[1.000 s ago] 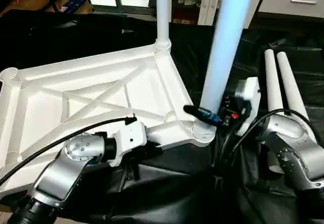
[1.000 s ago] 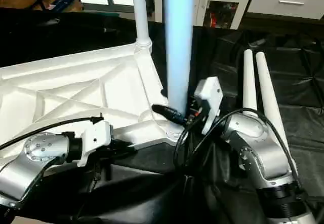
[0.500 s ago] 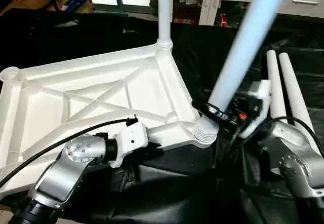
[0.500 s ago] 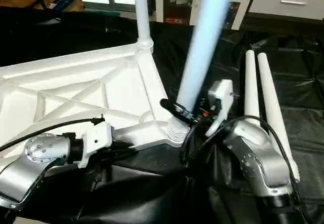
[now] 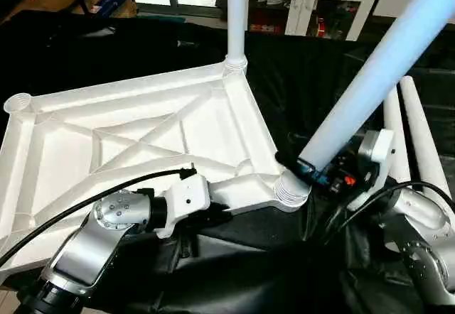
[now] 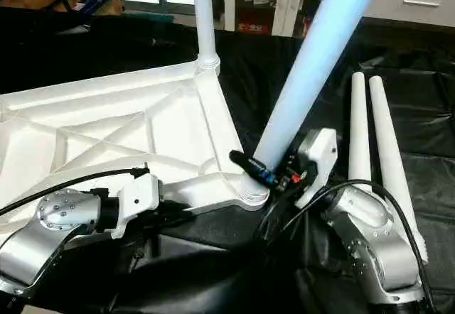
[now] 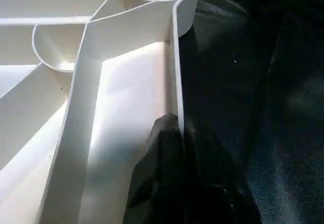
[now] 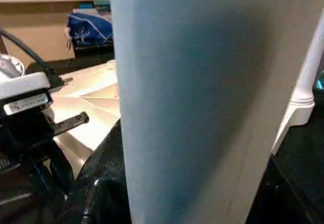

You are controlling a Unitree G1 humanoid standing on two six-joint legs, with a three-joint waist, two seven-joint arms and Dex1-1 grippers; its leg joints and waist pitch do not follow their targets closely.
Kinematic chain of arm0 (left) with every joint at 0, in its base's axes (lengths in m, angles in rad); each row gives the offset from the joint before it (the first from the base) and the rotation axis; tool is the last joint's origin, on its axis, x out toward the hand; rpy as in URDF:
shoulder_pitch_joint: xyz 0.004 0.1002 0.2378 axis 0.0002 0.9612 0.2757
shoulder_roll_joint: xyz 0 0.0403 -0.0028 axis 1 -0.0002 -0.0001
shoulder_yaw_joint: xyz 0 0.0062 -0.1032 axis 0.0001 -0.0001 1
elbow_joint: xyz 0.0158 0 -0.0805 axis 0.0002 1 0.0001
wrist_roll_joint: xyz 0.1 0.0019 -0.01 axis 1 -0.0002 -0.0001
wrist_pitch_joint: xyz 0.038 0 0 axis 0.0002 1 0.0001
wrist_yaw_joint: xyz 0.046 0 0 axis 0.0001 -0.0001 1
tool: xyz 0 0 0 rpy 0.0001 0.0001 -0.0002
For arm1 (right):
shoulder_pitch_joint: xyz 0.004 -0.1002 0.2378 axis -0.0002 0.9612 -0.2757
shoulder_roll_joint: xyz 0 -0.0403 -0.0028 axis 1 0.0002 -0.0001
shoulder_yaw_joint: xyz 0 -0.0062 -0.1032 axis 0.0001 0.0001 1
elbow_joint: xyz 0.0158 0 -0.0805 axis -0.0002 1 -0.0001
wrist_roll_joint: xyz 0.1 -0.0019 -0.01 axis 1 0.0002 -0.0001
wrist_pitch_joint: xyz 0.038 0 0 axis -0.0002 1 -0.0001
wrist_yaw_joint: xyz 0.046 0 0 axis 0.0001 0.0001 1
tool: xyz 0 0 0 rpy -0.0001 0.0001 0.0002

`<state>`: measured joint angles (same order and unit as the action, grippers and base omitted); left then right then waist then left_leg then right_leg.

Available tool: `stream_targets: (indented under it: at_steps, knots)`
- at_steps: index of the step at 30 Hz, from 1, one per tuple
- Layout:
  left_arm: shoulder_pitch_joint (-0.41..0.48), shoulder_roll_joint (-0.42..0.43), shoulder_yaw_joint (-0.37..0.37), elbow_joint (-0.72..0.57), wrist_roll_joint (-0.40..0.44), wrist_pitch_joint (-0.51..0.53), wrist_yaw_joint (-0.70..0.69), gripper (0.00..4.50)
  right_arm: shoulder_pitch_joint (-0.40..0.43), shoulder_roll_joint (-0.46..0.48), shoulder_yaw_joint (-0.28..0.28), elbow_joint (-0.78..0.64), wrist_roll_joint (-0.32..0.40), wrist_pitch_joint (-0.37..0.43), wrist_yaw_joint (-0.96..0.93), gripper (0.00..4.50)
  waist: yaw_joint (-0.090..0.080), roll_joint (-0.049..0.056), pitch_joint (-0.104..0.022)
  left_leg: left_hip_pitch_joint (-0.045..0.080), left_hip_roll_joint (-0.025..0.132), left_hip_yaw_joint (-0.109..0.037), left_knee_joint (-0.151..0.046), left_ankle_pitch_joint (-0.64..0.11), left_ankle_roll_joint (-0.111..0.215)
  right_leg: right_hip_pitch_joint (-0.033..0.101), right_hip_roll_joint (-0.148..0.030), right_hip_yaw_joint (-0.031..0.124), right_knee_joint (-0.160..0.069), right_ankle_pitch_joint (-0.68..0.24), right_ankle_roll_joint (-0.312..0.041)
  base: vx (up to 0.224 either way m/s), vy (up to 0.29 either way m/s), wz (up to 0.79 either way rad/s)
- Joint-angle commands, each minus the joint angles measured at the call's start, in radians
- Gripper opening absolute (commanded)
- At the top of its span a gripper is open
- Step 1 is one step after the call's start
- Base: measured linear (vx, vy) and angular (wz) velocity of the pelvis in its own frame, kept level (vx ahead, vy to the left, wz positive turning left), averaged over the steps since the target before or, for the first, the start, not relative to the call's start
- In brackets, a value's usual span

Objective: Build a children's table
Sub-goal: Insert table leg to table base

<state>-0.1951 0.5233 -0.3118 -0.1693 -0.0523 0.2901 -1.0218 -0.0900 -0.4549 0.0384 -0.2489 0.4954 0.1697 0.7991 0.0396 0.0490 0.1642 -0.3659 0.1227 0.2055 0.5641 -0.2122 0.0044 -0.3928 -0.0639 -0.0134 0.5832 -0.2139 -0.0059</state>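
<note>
The white tabletop point(image 5: 142, 140) is lying underside-up on the black-draped work table point(image 5: 298, 79), its X-shaped ribs facing the camera. At the far corner a tube leg point(image 5: 236, 15) is standing upright in its socket. At the near right corner socket point(image 5: 290, 190) a second tube leg point(image 6: 313, 72) is leaning steeply away to the right, its lower end sitting at the socket's ribbed collar. The right gripper point(image 6: 266, 172) is clasping this tilted leg just above the collar, its black fingers point(image 6: 245, 163) wrapping around the tube at roughly half spread. The left gripper point(image 7: 177, 148) is pinching the tabletop's near rim with its jaws almost fully together, one finger point(image 7: 159, 153) lying inside the rim wall, a little way left of the same corner socket. Two spare legs point(image 6: 370, 136) are lying side by side on the black cloth to the right, just beyond the right forearm. The far left corner socket point(image 5: 18, 103) is standing open. Black cloth is lying bare along the tabletop's right edge between the two fitted corners, and dark cloth is stretching across behind the tabletop.
</note>
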Motion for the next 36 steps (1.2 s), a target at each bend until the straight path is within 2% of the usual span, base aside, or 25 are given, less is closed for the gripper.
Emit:
stream_targets:
  at_steps: [1,6,8,13,16,17,20,21,24,27,28,31,33,34,36]
  knots:
    - [0.026,-0.012,-0.050,0.061,0.007,0.016,0.008,0.00,0.076,-0.011,0.127,0.046,-0.056,0.061,0.036,1.78,-0.007,-0.017,-0.029,0.017,0.116,-0.056,-0.078,-0.116,0.115,0.020,-0.098,0.053,-0.063,-0.115,-0.249,0.000,0.000,0.00]
    - [0.026,-0.012,-0.048,0.061,0.009,0.017,0.010,0.00,0.094,-0.025,0.150,0.043,-0.078,0.062,0.051,1.78,-0.007,-0.015,-0.020,0.026,0.118,-0.056,-0.089,-0.176,0.087,0.018,-0.099,0.055,-0.074,-0.179,-0.240,0.000,0.000,0.00]
    - [0.027,-0.008,-0.047,0.064,0.010,0.016,0.009,0.00,0.104,-0.044,0.165,0.044,-0.088,0.078,0.064,1.78,-0.006,-0.015,-0.020,0.029,0.117,-0.056,-0.089,-0.169,0.077,0.020,-0.099,0.057,-0.074,-0.172,-0.234,0.000,0.000,0.00]
    - [0.024,-0.007,-0.046,0.067,0.009,0.015,0.007,0.00,0.101,-0.059,0.183,0.046,-0.118,0.083,0.077,1.78,-0.007,-0.015,-0.020,0.026,0.116,-0.056,-0.088,-0.150,0.088,0.025,-0.101,0.057,-0.072,-0.142,-0.239,0.000,0.000,0.00]
    - [0.019,-0.008,-0.048,0.070,0.009,0.016,0.005,0.00,0.088,-0.065,0.199,0.043,-0.125,0.087,0.091,1.78,-0.008,-0.014,-0.018,0.026,0.118,-0.060,-0.092,-0.179,0.079,0.024,-0.101,0.057,-0.075,-0.192,-0.233,0.000,0.000,0.00]
    - [0.016,-0.009,-0.049,0.071,0.009,0.016,0.005,0.00,0.076,-0.083,0.220,0.043,-0.145,0.082,0.106,1.78,-0.008,-0.013,-0.017,0.027,0.119,-0.060,-0.094,-0.188,0.075,0.023,-0.101,0.057,-0.077,-0.204,-0.231,0.000,0.000,0.00]
    - [0.015,-0.009,-0.049,0.072,0.010,0.016,0.004,0.00,0.064,-0.095,0.236,0.048,-0.172,0.066,0.109,1.78,-0.008,-0.013,-0.016,0.030,0.120,-0.059,-0.095,-0.210,0.059,0.020,-0.101,0.059,-0.080,-0.233,-0.224,0.000,0.000,0.00]
    - [0.014,-0.009,-0.048,0.072,0.010,0.015,0.005,0.00,0.042,-0.103,0.249,0.066,-0.227,0.030,0.097,1.78,-0.010,-0.014,-0.016,0.028,0.120,-0.061,-0.097,-0.215,0.053,0.022,-0.102,0.059,-0.080,-0.243,-0.221,0.000,0.000,0.00]
    - [0.014,-0.009,-0.047,0.072,0.011,0.014,0.005,0.00,0.017,-0.105,0.250,0.092,-0.291,-0.021,0.077,1.78,-0.011,-0.015,-0.017,0.030,0.120,-0.060,-0.097,-0.218,0.044,0.019,-0.102,0.061,-0.081,-0.244,-0.214,0.000,0.000,0.00]
    - [0.014,-0.009,-0.047,0.071,0.010,0.014,0.005,0.00,0.011,-0.102,0.244,0.095,-0.294,-0.029,0.072,1.78,-0.011,-0.014,-0.014,0.030,0.121,-0.061,-0.100,-0.251,0.041,0.018,-0.104,0.064,-0.085,-0.278,-0.213,0.000,0.000,0.00]
    - [0.014,-0.009,-0.046,0.070,0.010,0.014,0.006,0.00,0.007,-0.113,0.239,0.083,-0.286,-0.032,0.082,1.78,-0.011,-0.016,-0.015,0.029,0.122,-0.063,-0.101,-0.258,0.040,0.019,-0.105,0.064,-0.085,-0.292,-0.212,0.000,0.000,0.00]
    - [0.013,-0.007,-0.045,0.073,0.010,0.012,0.006,0.00,0.014,-0.136,0.239,0.065,-0.274,-0.025,0.104,1.78,-0.011,-0.016,-0.015,0.031,0.123,-0.062,-0.101,-0.260,0.039,0.017,-0.103,0.065,-0.086,-0.290,-0.207,0.000,0.000,0.00]
    - [0.013,-0.007,-0.044,0.074,0.011,0.012,0.007,0.00,0.020,-0.132,0.232,0.060,-0.256,-0.016,0.109,1.78,-0.011,-0.016,-0.017,0.031,0.123,-0.061,-0.100,-0.248,0.043,0.017,-0.103,0.065,-0.084,-0.264,-0.211,0.000,0.000,0.00]
    - [0.013,-0.007,-0.044,0.075,0.011,0.011,0.007,0.00,0.029,-0.116,0.217,0.054,-0.219,0.002,0.113,1.78,-0.010,-0.016,-0.019,0.029,0.122,-0.061,-0.099,-0.229,0.050,0.020,-0.103,0.065,-0.081,-0.234,-0.215,0.000,0.000,0.00]
    - [0.012,-0.007,-0.044,0.076,0.011,0.010,0.007,0.00,0.036,-0.101,0.206,0.051,-0.190,0.017,0.113,1.78,-0.009,-0.016,-0.022,0.028,0.122,-0.060,-0.096,-0.206,0.064,0.021,-0.103,0.064,-0.078,-0.194,-0.226,0.000,0.000,0.00]
